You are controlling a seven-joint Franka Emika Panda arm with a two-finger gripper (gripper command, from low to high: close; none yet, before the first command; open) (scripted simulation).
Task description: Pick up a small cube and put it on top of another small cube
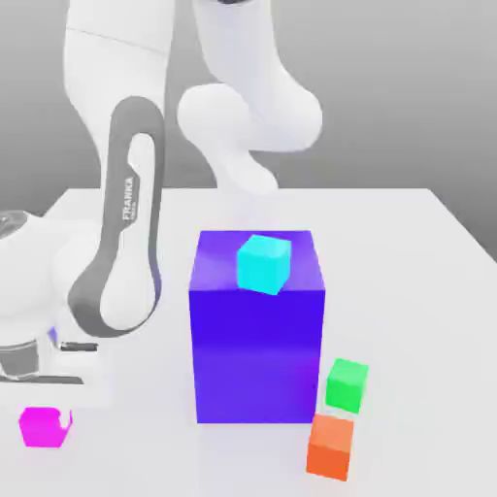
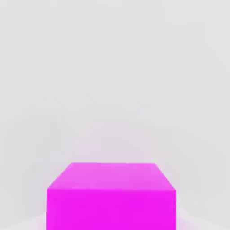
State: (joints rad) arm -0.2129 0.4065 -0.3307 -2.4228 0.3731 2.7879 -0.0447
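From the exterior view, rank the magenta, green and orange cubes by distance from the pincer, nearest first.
1. Magenta cube: just below the pincer, at the exterior view's left.
2. Green cube: right of the blue block.
3. Orange cube: about as far; too close to call.

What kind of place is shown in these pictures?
Most likely a simulated tabletop test scene: a plain white table, a Franka arm, and plain coloured blocks such as the magenta cube and green cube.

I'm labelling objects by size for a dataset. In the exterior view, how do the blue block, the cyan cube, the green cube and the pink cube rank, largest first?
1. Blue block, by far the largest.
2. Cyan cube, slightly bigger-looking than the rest.
3. Green cube and pink cube: they look alike, so no ranking between them.
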